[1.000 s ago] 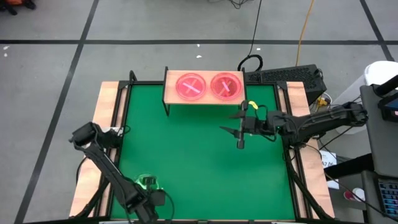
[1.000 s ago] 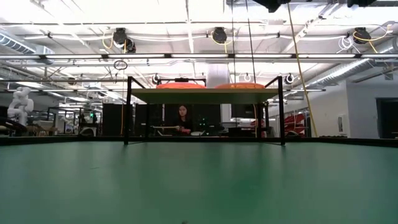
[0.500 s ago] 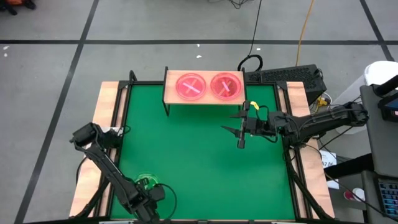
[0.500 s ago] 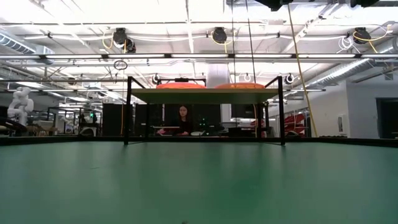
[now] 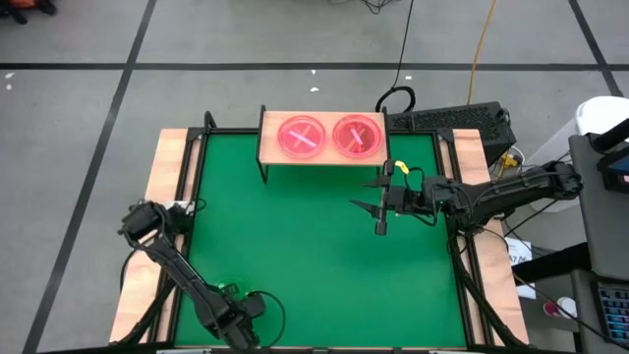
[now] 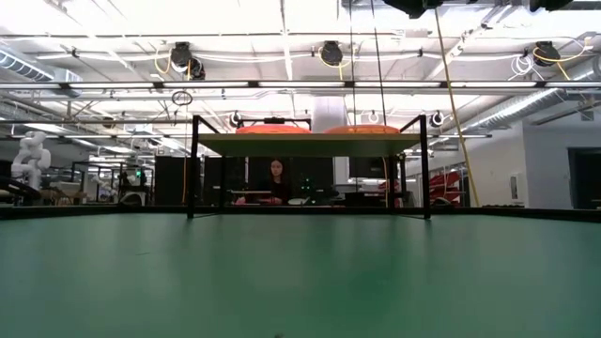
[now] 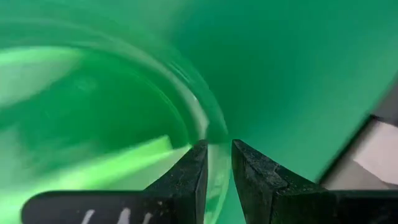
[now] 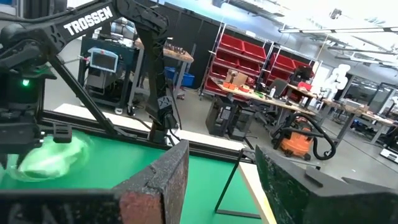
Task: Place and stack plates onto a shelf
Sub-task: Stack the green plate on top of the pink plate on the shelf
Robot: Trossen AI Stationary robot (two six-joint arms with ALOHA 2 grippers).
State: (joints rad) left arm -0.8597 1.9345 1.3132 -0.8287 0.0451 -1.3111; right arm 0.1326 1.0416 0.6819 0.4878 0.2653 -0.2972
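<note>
Green plate [image 7: 93,124] at my left claw [image 7: 216,163], not yet gripped, far from shelf [image 5: 322,138] | 2 pink stacks there | right claw [image 5: 380,202] released, near shelf | next: grip, carry over, stack.

My left gripper [image 5: 239,313] sits low at the near edge of the green mat [image 5: 314,256], with a green plate [image 5: 229,291] right against it; my fingers stand slightly open there. My right gripper [image 5: 378,206] hangs over the mat, fingers spread apart, holding nothing. Just beyond those fingers stands the shelf [image 5: 270,147], carrying two pink plates [image 5: 302,137] side by side, with a small gap between them. The wooden surface [image 5: 169,157] borders the mat on both sides.
</note>
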